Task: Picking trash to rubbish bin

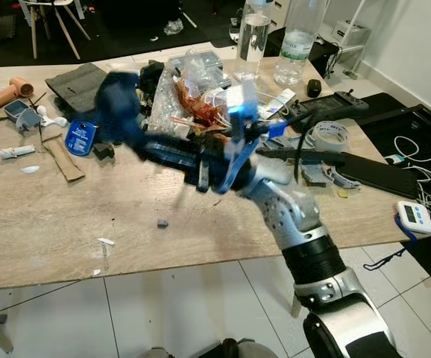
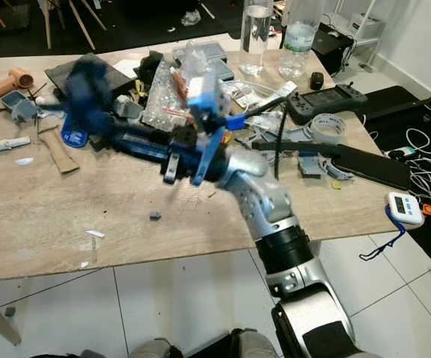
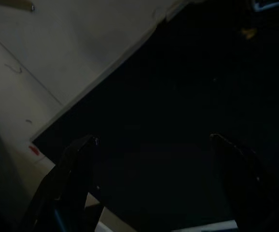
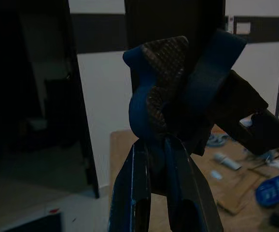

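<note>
My right arm reaches left over the wooden table (image 1: 66, 224), blurred by motion. Its gripper (image 1: 142, 143) is shut on a crumpled blue and dark fabric piece (image 1: 118, 103), held above the table's clutter. In the right wrist view the blue fabric piece (image 4: 178, 92) bulges just past the closed fingertips (image 4: 146, 159). A heap of clear plastic wrappers and trash (image 1: 189, 93) lies just behind the arm. In the dark left wrist view the left gripper (image 3: 154, 145) stands open, its fingers (image 3: 76, 159) wide apart over a dark floor.
Two water bottles (image 1: 254, 33) stand at the table's back. A tape roll (image 1: 330, 135), a game controller (image 1: 335, 104), a blue packet (image 1: 80, 137) and a hair dryer (image 1: 10, 92) lie around. Small scraps (image 1: 161, 222) dot the front. A white timer (image 1: 414, 216) lies on the table's right front corner, and cables lie beyond it.
</note>
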Motion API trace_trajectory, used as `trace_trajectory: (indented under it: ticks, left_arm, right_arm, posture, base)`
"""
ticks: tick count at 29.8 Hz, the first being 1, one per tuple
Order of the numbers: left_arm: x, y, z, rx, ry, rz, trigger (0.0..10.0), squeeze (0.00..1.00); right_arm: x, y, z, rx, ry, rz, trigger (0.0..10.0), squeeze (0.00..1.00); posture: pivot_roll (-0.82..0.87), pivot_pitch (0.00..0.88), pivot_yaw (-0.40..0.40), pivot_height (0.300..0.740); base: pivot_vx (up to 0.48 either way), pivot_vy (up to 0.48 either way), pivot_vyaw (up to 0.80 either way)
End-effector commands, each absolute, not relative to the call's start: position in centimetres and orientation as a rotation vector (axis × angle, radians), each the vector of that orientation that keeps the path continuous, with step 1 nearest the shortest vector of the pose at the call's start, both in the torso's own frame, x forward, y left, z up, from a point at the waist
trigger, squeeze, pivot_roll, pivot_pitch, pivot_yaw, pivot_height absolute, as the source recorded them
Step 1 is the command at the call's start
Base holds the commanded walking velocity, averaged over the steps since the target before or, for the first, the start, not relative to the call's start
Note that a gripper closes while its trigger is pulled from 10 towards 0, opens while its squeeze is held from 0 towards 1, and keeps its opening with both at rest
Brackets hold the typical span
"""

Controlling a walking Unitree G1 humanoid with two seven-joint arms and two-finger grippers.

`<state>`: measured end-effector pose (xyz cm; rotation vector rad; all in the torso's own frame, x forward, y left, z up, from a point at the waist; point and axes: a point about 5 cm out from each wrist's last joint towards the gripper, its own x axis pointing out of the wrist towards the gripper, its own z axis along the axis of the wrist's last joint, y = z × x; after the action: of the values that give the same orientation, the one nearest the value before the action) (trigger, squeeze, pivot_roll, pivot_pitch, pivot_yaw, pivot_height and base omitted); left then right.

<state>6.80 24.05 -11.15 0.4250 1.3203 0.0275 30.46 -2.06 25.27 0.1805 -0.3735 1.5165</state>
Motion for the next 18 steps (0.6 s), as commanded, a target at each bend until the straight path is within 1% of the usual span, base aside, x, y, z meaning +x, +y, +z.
trace_trajectory:
  ticks: [1,2,4,6,7,9,10,13,14,16,17,18]
  left_arm:
    - [5.7,24.5,-11.2,0.411,1.35,0.041,10.0,0.0]
    - [5.7,24.5,-11.2,0.411,1.35,0.041,10.0,0.0]
    - [5.8,25.3,-11.0,0.441,1.344,0.099,10.0,0.0]
    - [6.1,26.0,-10.7,0.476,1.336,0.171,10.0,0.0]
    - [6.4,26.2,-10.6,0.49,1.325,0.208,10.0,0.0]
    - [6.4,26.2,-10.6,0.49,1.325,0.208,10.0,0.0]
    - [6.8,26.6,-10.4,0.471,1.303,0.272,10.0,0.0]
    - [6.8,26.6,-10.4,0.471,1.303,0.272,10.0,0.0]
    - [7.3,26.9,-10.2,0.445,1.278,0.324,10.0,0.0]
    - [9.9,27.7,-9.3,0.299,1.161,0.416,10.0,0.0]
    - [10.7,27.9,-9.0,0.261,1.125,0.432,10.0,0.0]
    - [10.7,27.9,-9.0,0.261,1.125,0.432,10.0,0.0]
  right_arm:
    - [29.9,-1.7,24.8,0.157,-0.349,1.553,10.0,0.0]
    - [29.9,-1.7,24.8,0.157,-0.349,1.553,10.0,0.0]
    - [29.6,-1.5,22.9,0.064,-0.265,1.58,10.0,0.0]
    - [29.4,-1.4,21.6,0.013,-0.215,1.592,10.0,0.0]
    - [29.3,-1.4,21.4,0.007,-0.206,1.594,10.0,0.0]
    - [29.3,-1.4,21.4,0.007,-0.206,1.594,10.0,0.0]
    - [29.3,-1.3,21.2,0.003,-0.197,1.596,10.0,0.0]
    - [29.3,-1.3,21.2,0.003,-0.197,1.596,10.0,0.0]
    - [29.3,-1.3,21.0,0.0,-0.189,1.596,10.0,0.0]
    - [30.3,-1.3,17.7,-0.159,-0.025,1.506,10.0,0.0]
    - [30.6,-1.4,16.6,-0.211,0.025,1.478,10.0,0.0]
    - [30.6,-1.4,16.6,-0.211,0.025,1.478,10.0,0.0]
  posture:
    - [0.08,0.121,-0.011,0.74]
    - [0.08,0.121,-0.011,0.74]
    - [0.08,0.123,-0.013,0.74]
    - [0.08,0.123,-0.013,0.74]
    - [0.07,0.126,-0.017,0.74]
    - [0.07,0.126,-0.017,0.74]
    - [0.07,0.126,-0.017,0.74]
    - [0.07,0.126,-0.017,0.74]
    - [0.07,0.126,-0.017,0.74]
    - [0.07,0.128,-0.015,0.74]
    - [0.07,0.128,-0.015,0.74]
    - [0.07,0.128,-0.015,0.74]
  base:
    - [-0.311,0.0,0.0]
    - [-0.311,0.0,0.0]
    - [-0.311,0.0,0.0]
    - [-0.304,0.0,0.0]
    - [-0.289,0.0,0.0]
    - [-0.289,0.0,0.0]
    - [-0.277,0.0,0.0]
    - [-0.277,0.0,0.0]
    - [-0.292,0.0,0.0]
    - [-0.313,0.0,0.0]
    - [-0.315,0.0,0.0]
    - [-0.315,0.0,0.0]
